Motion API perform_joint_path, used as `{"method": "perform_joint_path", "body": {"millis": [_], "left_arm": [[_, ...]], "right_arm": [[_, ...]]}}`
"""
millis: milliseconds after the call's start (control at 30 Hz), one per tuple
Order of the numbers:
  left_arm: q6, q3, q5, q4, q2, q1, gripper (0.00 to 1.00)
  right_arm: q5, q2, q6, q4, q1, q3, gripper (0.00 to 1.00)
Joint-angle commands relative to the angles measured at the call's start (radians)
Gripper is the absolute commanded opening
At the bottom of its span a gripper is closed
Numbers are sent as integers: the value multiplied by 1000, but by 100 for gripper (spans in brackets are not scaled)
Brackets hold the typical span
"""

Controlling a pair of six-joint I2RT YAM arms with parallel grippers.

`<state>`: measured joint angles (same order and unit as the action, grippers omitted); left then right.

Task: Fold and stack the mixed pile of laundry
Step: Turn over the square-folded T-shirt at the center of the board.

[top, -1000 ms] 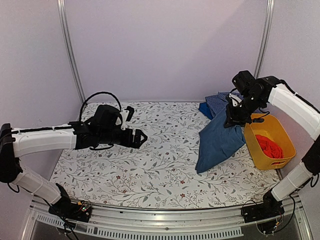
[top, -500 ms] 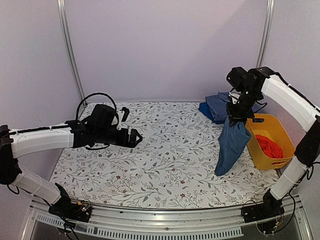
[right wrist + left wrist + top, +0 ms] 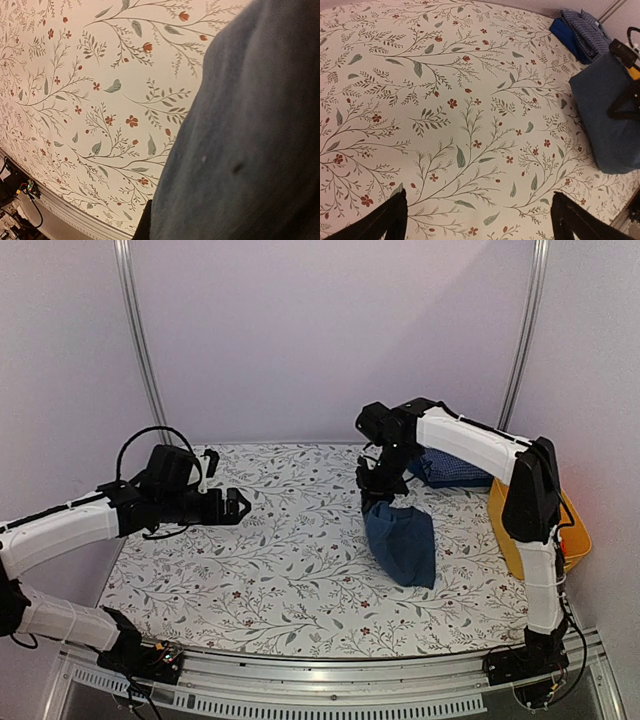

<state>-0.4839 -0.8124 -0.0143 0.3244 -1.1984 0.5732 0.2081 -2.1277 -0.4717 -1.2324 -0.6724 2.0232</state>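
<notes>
Your right gripper, clamped on the trousers, has swung them left to mid-table; with the left gripper spread wide and idle, folding looks unstarted.

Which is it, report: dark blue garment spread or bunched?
Bunched: the garment hangs from the right gripper, lower end heaped on the table.

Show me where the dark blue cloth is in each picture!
Top: cloth right of centre, held by the right end effector.
Left wrist: cloth at the right edge.
Right wrist: cloth fills the right half.
Shared landmark: the flowered tablecloth, under it in all three.
</notes>
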Motion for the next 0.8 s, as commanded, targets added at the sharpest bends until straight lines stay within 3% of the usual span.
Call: {"method": "perform_joint_path", "body": {"millis": [0, 300, 567, 667, 767], "left_arm": [[-35, 42, 53, 24, 67, -59, 100], [-69, 101, 120, 39, 133, -125, 100], [-124, 128, 223, -1, 146, -159, 100], [-147, 130, 296, -44, 137, -159, 100], [-148, 124, 332, -77, 122, -137, 100]], "right_arm": [[125, -122, -54, 85, -85, 141, 0], [306, -301, -143, 278, -180, 187, 1], [578, -306, -261, 637, -217, 167, 53], [663, -247, -296, 786, -214, 86, 64], [698, -129, -313, 918, -188, -79, 70]]}}
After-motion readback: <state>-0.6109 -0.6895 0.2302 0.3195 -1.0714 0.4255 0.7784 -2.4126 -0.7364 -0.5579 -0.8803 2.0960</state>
